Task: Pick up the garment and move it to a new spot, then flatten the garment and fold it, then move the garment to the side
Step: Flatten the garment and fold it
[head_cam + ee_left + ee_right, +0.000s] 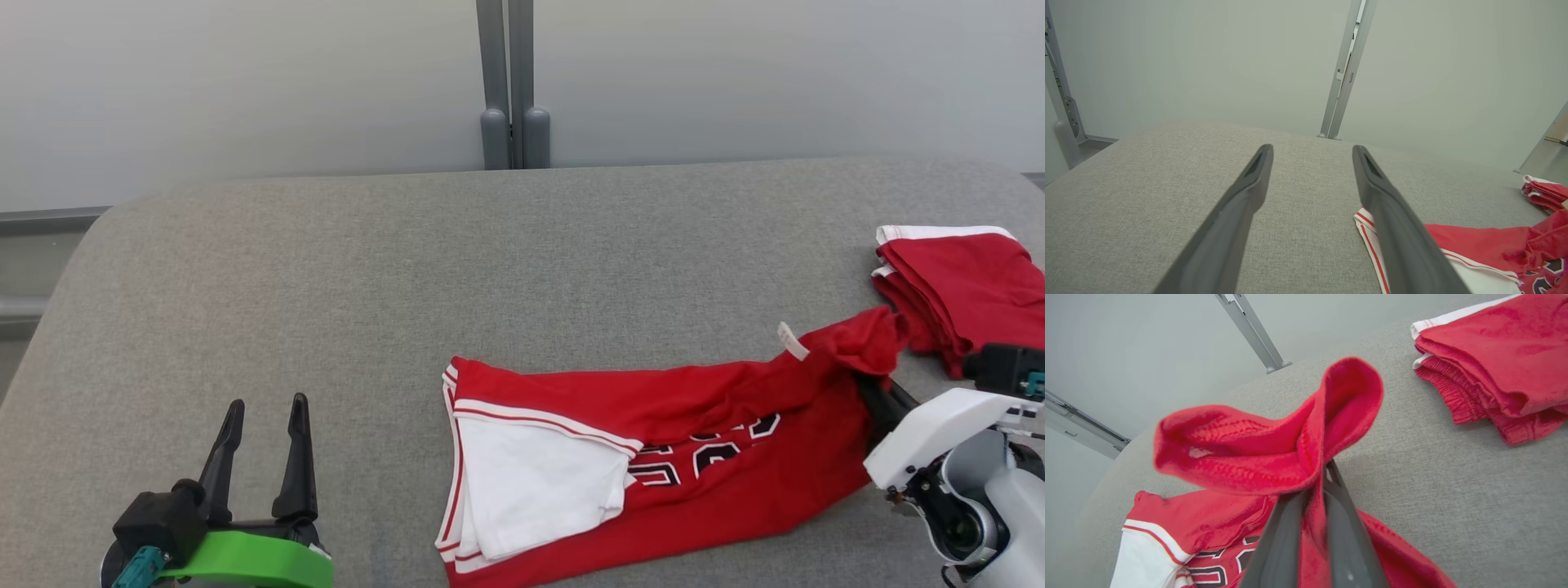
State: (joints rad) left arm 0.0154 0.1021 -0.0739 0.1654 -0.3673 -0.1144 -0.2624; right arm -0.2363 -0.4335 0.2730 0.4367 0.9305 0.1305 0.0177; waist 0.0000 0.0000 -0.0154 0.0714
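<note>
Right fingers (1326,486) pressed together, pinching red jersey (653,441) at bunched edge near white label (792,341). Cloth tents over fingertips; rest trails left of them across grey tabletop (326,269). Edge pinch likely chosen so this end can be folded over onto rest of jersey. White panel lies folded over jersey, fairly flat; only held end bunched. Folded red garment (955,286) lies close beyond right fingertips; snag risk. Left fingers (268,404) spread, empty, well left of jersey, probably waiting to take opposite edge.
</note>
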